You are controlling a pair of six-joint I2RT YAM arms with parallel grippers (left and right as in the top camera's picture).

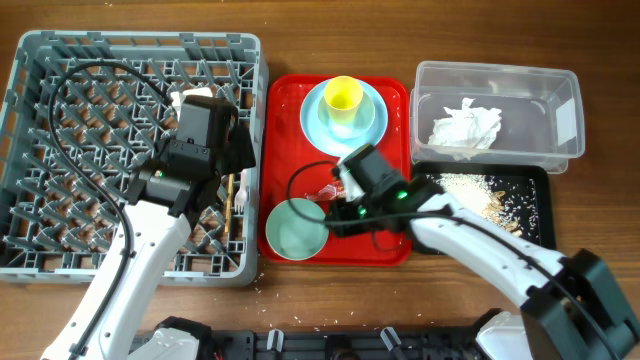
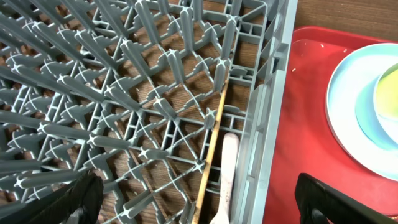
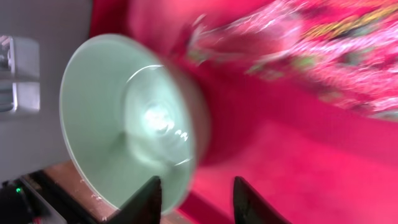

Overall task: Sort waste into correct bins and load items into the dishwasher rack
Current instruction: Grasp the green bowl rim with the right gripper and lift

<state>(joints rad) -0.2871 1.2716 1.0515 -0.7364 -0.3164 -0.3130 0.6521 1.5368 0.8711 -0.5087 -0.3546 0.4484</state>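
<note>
Grey rack (image 1: 130,150) fills the left of the table (image 1: 600,50), w/ the chopsticks (image 2: 211,143) and white fork (image 2: 227,174) lying side by side along its right wall, just inside. Left gripper (image 2: 199,190) hangs over that spot, jaws spread wide & holding nothing. Red tray (image 1: 395,235) sits just right of the rack. At its far end is the blue plate (image 1: 372,125) w/ the yellow cup (image 1: 342,94) on it; at its near-left corner, the bowl (image 1: 295,228). Right gripper (image 3: 199,199) is low over the tray next to the bowl, fingers (image 3: 146,199) partly apart w/ bare tray showing between them, nothing pinched; wrist view is blurred. Red wrapper (image 1: 323,193) lies on the tray by that gripper, betw. bowl & plate. Far right: napkin (image 1: 465,128) in the clear tub (image 1: 560,95), scraps (image 1: 490,195) spread in the black tray (image 1: 540,215) just in front of it.
</note>
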